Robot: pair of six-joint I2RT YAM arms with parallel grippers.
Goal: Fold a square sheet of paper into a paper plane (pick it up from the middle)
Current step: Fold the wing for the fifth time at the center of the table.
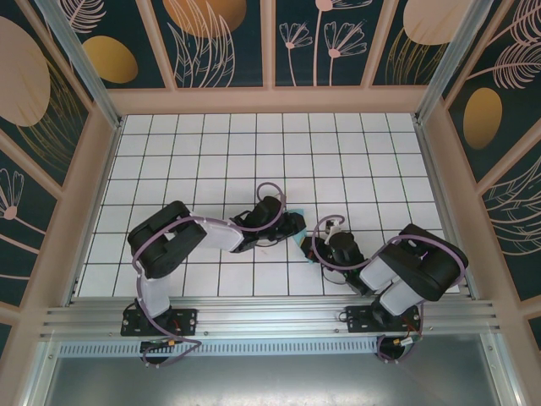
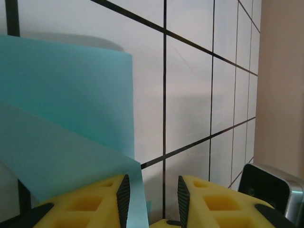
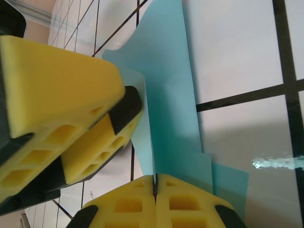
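- Step in hand, as I judge it: setting a crease in the square sheet of paper (image 3: pixel 166 95) at the middle of the table, with both arms reaching in from the near edge.
- To do it well, the right gripper (image 3: pixel 155 178) should serve as the anchor — firm, no drag — while the other arm brings the loose flap over squarely. Edges should be matched before anything is pressed flat. Paper this thin will likely buckle if pulled sideways.
- On the right gripper, the pads are pressed together. The sheet's raised fold comes straight out of the seam between them, so it appears to pinch the paper.
- On the left gripper (image 2: pixel 152 183), the jaws stand parted with a clear gap between the pads. A lifted flap slants across and runs down the inner face of one pad — touching it, not clamped.
- Beyond the fingers, the rest of the sheet lies flat on the white grid table (image 2: pixel 199 95). One straight edge runs near a black grid line, roughly parallel to it.
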